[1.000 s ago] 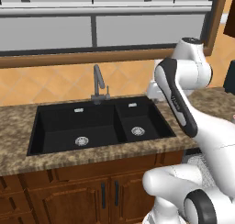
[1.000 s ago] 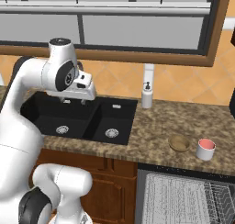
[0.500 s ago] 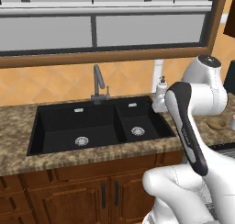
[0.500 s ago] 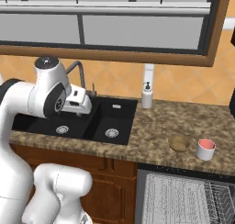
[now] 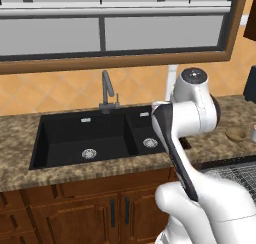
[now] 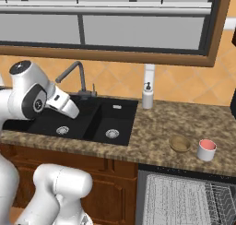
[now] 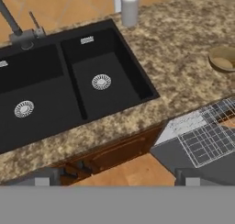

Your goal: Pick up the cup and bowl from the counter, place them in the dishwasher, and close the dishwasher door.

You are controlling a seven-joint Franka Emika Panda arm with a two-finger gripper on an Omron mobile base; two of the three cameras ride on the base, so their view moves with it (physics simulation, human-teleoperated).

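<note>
Now, going from left to right, I see first the black double sink [image 6: 87, 120] set in the speckled table [image 6: 184, 122], with the grey faucet [image 6: 76, 76] standing behind it. My arm [image 6: 37, 97] reaches over the left basin in the right base view. Just right of the sink, at the back wall, stands the white soap bottle [image 6: 147, 94].

Further right on the table is the bowl [image 6: 179, 143], tan-brown and shallow, and just beside it, not touching, stands the cup [image 6: 206, 150], white with a pinkish-red top. Both are upright and well apart from my arm. In the left base view the bowl [image 5: 236, 134] shows near the right edge, behind my arm.

Below the table on the right, the dishwasher [image 6: 184, 196] is open, and its white wire rack [image 7: 206, 136] is visible inside, above the grey dishwasher door [image 7: 183, 159].

My fingertips are visible at the bottom of the hand view, so I can tell that they are apart.
</note>
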